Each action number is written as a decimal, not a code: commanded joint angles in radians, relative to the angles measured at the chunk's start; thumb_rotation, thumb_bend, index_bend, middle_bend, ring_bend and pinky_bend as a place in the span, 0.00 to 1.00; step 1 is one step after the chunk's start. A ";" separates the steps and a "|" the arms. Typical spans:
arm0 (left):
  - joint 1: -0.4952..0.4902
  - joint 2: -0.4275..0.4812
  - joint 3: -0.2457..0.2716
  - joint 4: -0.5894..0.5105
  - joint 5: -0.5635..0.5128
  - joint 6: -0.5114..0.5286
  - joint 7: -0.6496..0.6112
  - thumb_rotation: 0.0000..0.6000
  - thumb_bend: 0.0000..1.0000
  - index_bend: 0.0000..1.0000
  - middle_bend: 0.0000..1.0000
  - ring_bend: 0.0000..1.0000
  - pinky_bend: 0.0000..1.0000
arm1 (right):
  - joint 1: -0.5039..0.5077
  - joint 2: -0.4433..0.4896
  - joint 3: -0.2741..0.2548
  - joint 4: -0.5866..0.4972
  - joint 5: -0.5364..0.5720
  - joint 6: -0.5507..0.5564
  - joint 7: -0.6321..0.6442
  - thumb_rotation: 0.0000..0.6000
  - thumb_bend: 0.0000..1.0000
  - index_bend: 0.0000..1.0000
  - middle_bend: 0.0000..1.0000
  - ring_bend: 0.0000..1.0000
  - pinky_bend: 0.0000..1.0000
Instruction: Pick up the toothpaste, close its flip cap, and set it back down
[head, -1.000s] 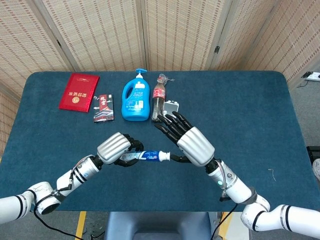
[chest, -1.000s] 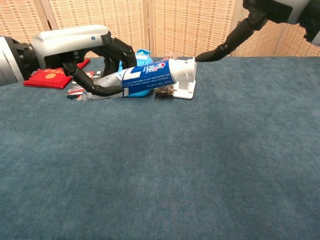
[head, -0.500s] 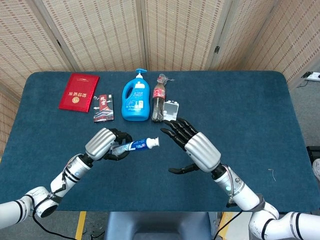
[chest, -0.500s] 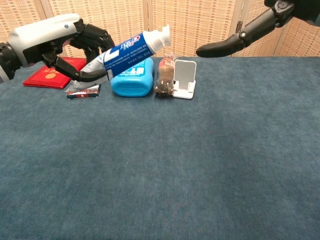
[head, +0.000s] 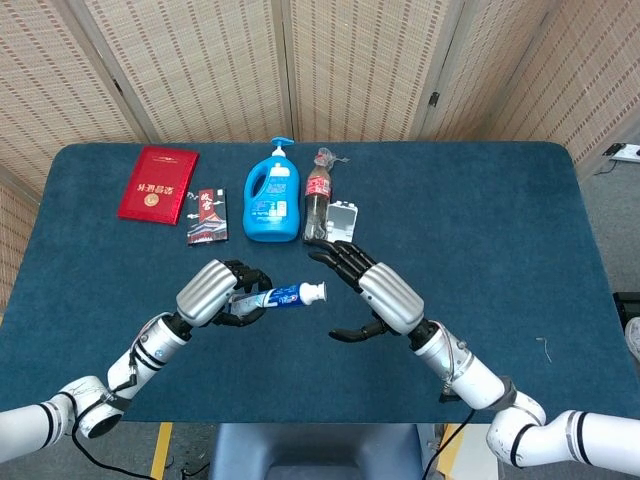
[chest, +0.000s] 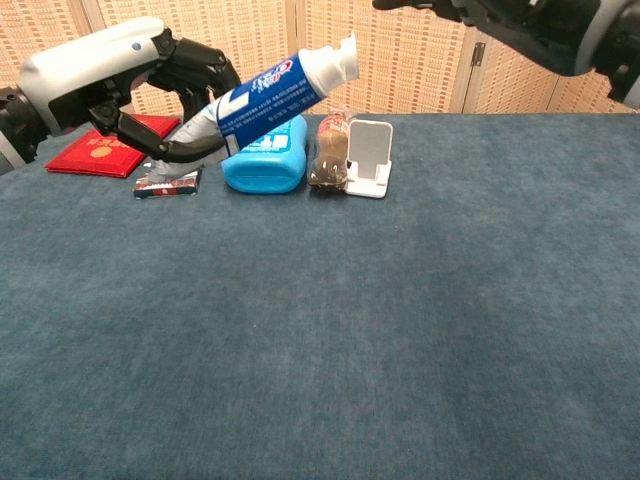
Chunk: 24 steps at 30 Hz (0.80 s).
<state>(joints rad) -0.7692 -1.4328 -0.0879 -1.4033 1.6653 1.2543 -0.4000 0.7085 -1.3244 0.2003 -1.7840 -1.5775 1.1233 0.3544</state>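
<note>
Left robot hand (head: 222, 293): wrapped around the tail end of the toothpaste (head: 277, 296), holding it up off the worktop (head: 500, 220) with the cap end pointing at the other hand.

Toothpaste: in the air, tilted cap-up in the chest view. It sits between the two hands, out in front of the row of stuff at the back.

Cap (chest: 345, 55): looks like the flap is sticking out at the end in the chest view, so I'd guess it's open. Too small to swear by though.

Right robot hand (head: 372, 290): fingers fanned out, holding nothing, just beside the cap but not touching it.

What changed: a second ago the tube lay level and low with the right hand's fingertip right at the cap. Since then the tube has come up and tilted, and the right hand has backed off. Reads to me like the closing push isn't over yet, so more than the put-down is left.

Head vs chest: head view gives the gap between cap and right hand, and both hands whole. Chest view only catches a dark sliver of the right hand at the top edge, but it shows how high the tube is.

Behind: blue bottle (head: 272, 195), cola bottle (head: 317, 195), small white stand (chest: 369, 160), red booklet (head: 158, 184), little dark box (head: 207, 216).
</note>
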 joint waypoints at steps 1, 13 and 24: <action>-0.004 -0.001 -0.003 -0.004 -0.006 -0.009 0.005 1.00 0.62 0.74 0.84 0.77 0.56 | 0.020 -0.022 0.009 0.017 0.013 -0.019 0.026 0.14 0.00 0.00 0.00 0.00 0.00; -0.013 -0.009 -0.030 -0.032 -0.027 -0.012 -0.006 1.00 0.62 0.74 0.84 0.77 0.56 | 0.074 -0.091 0.031 0.062 0.033 -0.045 0.037 0.13 0.00 0.00 0.00 0.00 0.00; -0.022 -0.014 -0.038 -0.052 -0.034 -0.027 0.009 1.00 0.62 0.74 0.84 0.77 0.56 | 0.108 -0.115 0.065 0.079 0.074 -0.061 0.036 0.13 0.00 0.00 0.00 0.00 0.00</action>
<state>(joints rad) -0.7908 -1.4463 -0.1253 -1.4546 1.6323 1.2286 -0.3922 0.8144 -1.4380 0.2632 -1.7053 -1.5048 1.0647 0.3903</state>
